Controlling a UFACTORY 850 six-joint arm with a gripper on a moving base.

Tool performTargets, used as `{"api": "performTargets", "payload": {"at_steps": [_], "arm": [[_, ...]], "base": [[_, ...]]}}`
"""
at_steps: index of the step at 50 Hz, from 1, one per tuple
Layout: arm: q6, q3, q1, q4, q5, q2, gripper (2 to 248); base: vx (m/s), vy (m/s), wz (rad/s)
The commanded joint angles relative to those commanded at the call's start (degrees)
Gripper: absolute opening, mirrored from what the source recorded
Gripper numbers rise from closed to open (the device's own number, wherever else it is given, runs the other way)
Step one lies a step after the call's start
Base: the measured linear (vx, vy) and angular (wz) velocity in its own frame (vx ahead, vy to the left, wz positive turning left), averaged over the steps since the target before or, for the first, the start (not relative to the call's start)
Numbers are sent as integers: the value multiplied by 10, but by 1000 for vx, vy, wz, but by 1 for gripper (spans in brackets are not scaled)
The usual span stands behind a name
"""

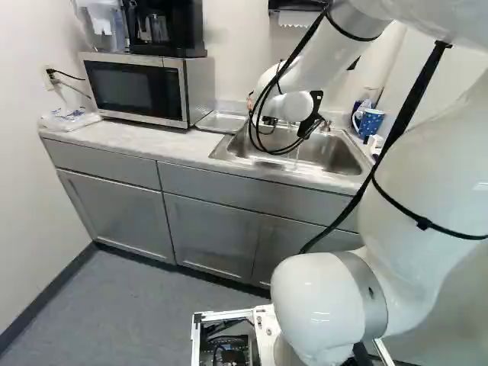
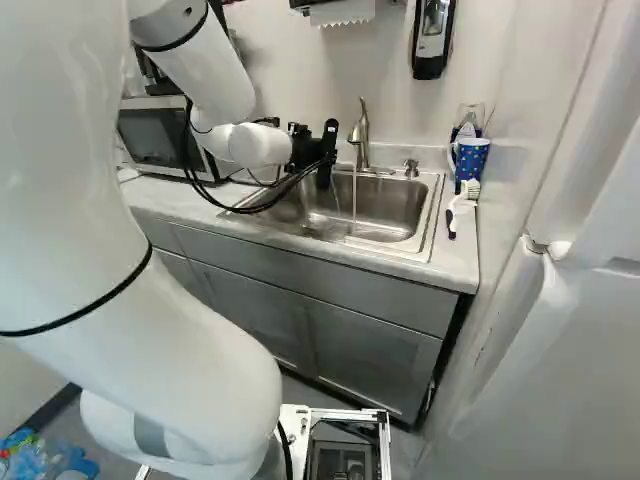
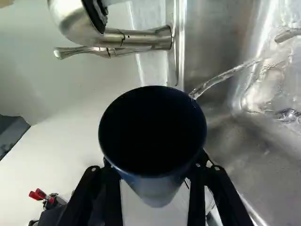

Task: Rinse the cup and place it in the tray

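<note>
In the right base view my gripper [image 2: 326, 155] reaches over the left part of the sink [image 2: 428, 215]; the cup cannot be made out there. The wrist view shows the gripper [image 3: 155, 183] shut on a dark blue cup [image 3: 155, 172], one finger on either side, the cup's open mouth facing the camera. A thin stream of water [image 3: 221, 79] runs beside the cup's rim down into the sink. The metal tray [image 1: 220, 122] lies on the counter between microwave and sink, in the left base view.
The faucet [image 2: 361, 140] rises at the sink's back edge. A patterned blue mug [image 2: 469, 158] and a white brush [image 2: 464, 198] stand or lie right of the sink. The microwave [image 1: 137, 88] is at the counter's left, a wall close on the right.
</note>
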Motion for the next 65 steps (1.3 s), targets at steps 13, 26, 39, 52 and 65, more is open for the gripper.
{"api": "performTargets", "payload": {"at_steps": [13,26,39,52,65], "arm": [[0,0,0,0,0,0,124],[0,0,0,0,0,0,124],[23,0,0,0,0,0,124],[28,0,0,0,0,0,124],[-5,0,0,0,0,0,124]], "base": [[0,0,0],[0,0,0],[0,0,0],[0,0,0],[0,0,0]]}}
